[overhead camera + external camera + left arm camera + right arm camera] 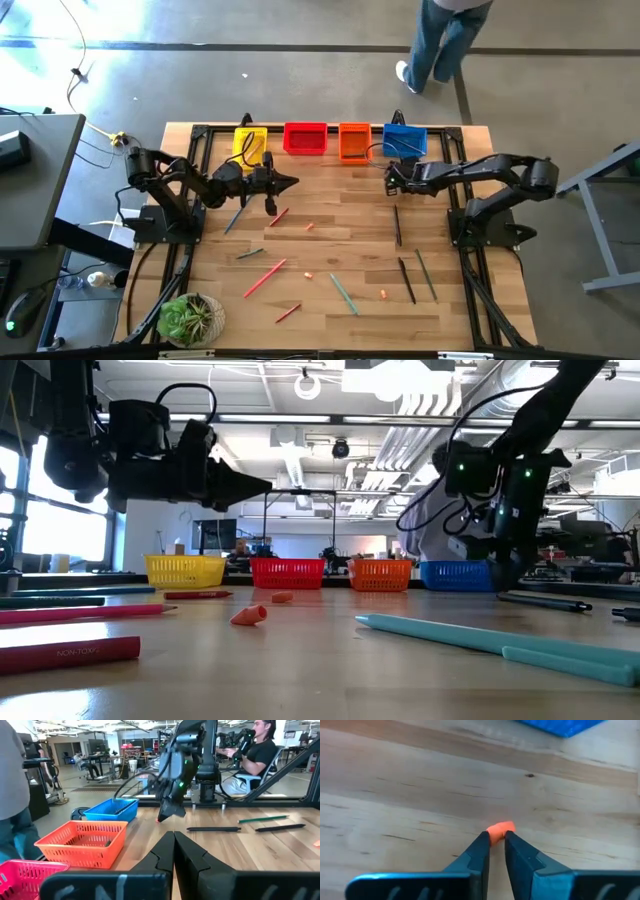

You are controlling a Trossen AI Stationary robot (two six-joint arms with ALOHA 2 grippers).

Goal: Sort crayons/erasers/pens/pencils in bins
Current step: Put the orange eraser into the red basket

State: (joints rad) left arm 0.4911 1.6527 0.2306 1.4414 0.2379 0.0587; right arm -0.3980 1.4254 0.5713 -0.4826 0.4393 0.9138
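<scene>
Four bins stand in a row at the table's far edge: yellow (250, 140), red (305, 138), orange (354, 140), blue (404, 140). Just in front of the blue bin my right gripper (388, 182) slants down to the wood, shut on a small orange-pink eraser (500, 828). Other erasers (309, 226) (383, 294) lie loose on the table. In front of the yellow bin my left gripper (285, 183) hangs level above the table, shut, with nothing in it (174, 845). My right gripper pinches the eraser's near end (496, 833) between its two fingertips. The fingers slant down from above. The eraser's far end sticks out past the tips, close over the wood; whether it rests on the wood I cannot tell.
Black pens (397, 225) (407, 280), a green pencil (426, 275), teal sticks (343, 293) and red sticks (265, 277) (288, 312) lie scattered over the table's middle and near part. A potted plant (190, 320) stands at the near left corner. A person (440, 40) is beyond the far edge.
</scene>
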